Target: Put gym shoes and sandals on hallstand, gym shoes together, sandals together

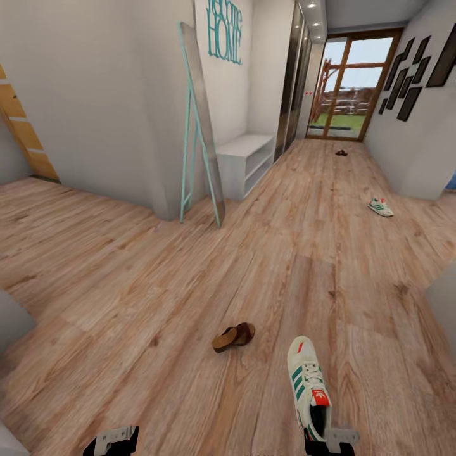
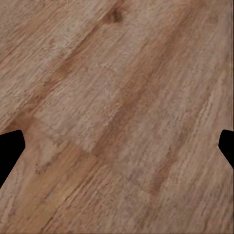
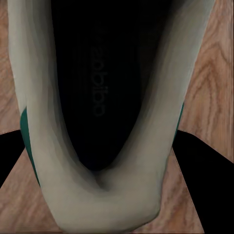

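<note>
One white gym shoe [image 1: 308, 383] with green stripes points away from me at the bottom of the head view, its heel between the fingers of my right gripper [image 1: 330, 441]. In the right wrist view both black fingers [image 3: 200, 170] press the sides of the gym shoe's heel [image 3: 105, 195]. A brown sandal [image 1: 234, 336] lies on the floor just left of it. The second gym shoe [image 1: 380, 206] lies far right, and the other sandal [image 1: 341, 152] near the glass door. The white hallstand [image 1: 244, 161] stands by the left wall. My left gripper [image 1: 114, 440] [image 2: 117, 151] hangs open over bare floor.
A tall leaning mirror [image 1: 201, 126] with a teal frame stands before the hallstand. The mirrored wardrobe [image 1: 294, 82] follows behind it. A glass door [image 1: 345, 88] ends the corridor. Grey wall corners jut in at right [image 1: 421, 158] and lower right [image 1: 443, 304].
</note>
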Motion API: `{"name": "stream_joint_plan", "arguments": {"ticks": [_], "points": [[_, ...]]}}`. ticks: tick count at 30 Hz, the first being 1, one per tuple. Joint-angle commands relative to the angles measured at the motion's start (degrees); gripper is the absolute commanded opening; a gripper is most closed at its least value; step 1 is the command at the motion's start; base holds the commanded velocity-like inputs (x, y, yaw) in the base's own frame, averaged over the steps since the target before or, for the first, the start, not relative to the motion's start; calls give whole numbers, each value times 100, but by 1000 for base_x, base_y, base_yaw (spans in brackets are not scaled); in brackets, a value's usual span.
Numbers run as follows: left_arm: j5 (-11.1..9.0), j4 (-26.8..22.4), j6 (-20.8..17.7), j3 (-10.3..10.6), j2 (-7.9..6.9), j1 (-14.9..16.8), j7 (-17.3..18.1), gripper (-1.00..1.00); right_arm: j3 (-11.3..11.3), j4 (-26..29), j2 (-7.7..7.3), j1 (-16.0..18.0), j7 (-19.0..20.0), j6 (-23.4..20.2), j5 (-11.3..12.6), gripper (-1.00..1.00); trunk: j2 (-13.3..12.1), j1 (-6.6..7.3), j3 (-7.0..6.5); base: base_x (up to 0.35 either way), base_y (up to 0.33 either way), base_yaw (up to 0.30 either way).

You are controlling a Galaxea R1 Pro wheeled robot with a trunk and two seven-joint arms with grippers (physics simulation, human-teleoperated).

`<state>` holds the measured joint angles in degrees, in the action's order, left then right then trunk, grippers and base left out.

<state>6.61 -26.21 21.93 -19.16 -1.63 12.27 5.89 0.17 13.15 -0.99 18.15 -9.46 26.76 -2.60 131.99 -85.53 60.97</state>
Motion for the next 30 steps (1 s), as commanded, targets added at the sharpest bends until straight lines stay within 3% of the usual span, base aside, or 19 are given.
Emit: {"name": "stream_joint_plan", "arguments": {"ticks": [1, 30], "points": [[60, 2, 21, -49, 4, 3, 35, 100, 0, -6, 1, 5, -21, 13, -28, -100, 2, 1, 7, 0, 0, -262], [60, 2, 21, -46, 4, 3, 35, 100, 1, 1, 2, 5, -21, 13, -22, -100, 2, 1, 28, 0, 0, -222]]}}
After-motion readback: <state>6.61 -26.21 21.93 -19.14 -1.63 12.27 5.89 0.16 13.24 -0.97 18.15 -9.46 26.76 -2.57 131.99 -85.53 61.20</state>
